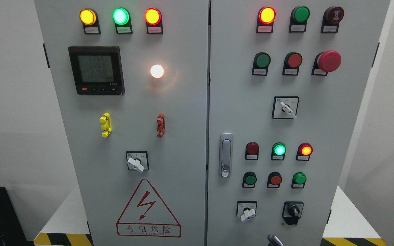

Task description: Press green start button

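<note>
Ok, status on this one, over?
Left hand out of view; right hand just a tip at bottom edge. Green buttons untouched, labels unreadable. Nothing blocking.

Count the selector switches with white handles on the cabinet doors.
3. One white-handled switch is on the left door above the warning triangle; another is mid-right door; the third is low on the right door, beside a black-handled switch. None looks hidden.

- I face a grey control cabinet (pixel 183 112) with two doors.
- On the right door, a green button (pixel 262 60) sits beside a red button (pixel 294 60) and a red mushroom stop (pixel 328 61).
- Lower down, a green lamp (pixel 279 149) glows.
- A grey fingertip (pixel 275 240) of mine, side unclear, pokes up at the bottom edge.
</note>
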Robot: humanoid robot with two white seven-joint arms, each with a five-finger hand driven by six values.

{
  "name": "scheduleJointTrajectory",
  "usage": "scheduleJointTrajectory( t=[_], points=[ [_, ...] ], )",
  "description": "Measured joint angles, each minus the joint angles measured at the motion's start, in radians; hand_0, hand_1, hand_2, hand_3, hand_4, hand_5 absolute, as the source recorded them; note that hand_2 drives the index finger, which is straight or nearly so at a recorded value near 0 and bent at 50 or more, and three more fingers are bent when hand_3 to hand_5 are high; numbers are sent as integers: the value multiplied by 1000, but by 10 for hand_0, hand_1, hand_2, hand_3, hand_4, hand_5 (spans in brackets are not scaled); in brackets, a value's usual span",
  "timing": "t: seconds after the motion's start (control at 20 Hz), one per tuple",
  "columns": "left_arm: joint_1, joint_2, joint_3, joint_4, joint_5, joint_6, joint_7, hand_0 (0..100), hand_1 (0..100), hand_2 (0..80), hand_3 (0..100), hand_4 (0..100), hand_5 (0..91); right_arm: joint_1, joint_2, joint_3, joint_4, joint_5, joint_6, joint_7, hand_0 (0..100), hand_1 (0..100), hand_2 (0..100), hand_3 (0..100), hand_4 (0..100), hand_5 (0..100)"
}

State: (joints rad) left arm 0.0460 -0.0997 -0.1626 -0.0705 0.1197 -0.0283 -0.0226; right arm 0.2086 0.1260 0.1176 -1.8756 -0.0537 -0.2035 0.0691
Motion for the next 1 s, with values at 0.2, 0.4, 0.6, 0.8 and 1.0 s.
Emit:
scheduleJointTrajectory(
  t=[0.2,0.4,0.6,0.8,1.0],
  points=[
    [0,0,0,0,0,0,0,120,556,0,0,0,0,0,0,2,0,0,0,0,168,135,0,0,0,0],
    [0,0,0,0,0,0,0,120,556,0,0,0,0,-1,0,3,0,2,-3,0,155,152,0,0,0,0],
    [0,0,0,0,0,0,0,120,556,0,0,0,0,-8,0,4,0,19,-12,-1,139,181,0,0,0,0],
    [0,0,0,0,0,0,0,120,556,0,0,0,0,-24,-1,1,2,64,-43,-3,138,229,0,29,0,0],
    [0,0,0,0,0,0,0,120,556,0,0,0,0,-42,-1,-2,4,139,-79,0,175,277,0,128,143,0]
  ],
)
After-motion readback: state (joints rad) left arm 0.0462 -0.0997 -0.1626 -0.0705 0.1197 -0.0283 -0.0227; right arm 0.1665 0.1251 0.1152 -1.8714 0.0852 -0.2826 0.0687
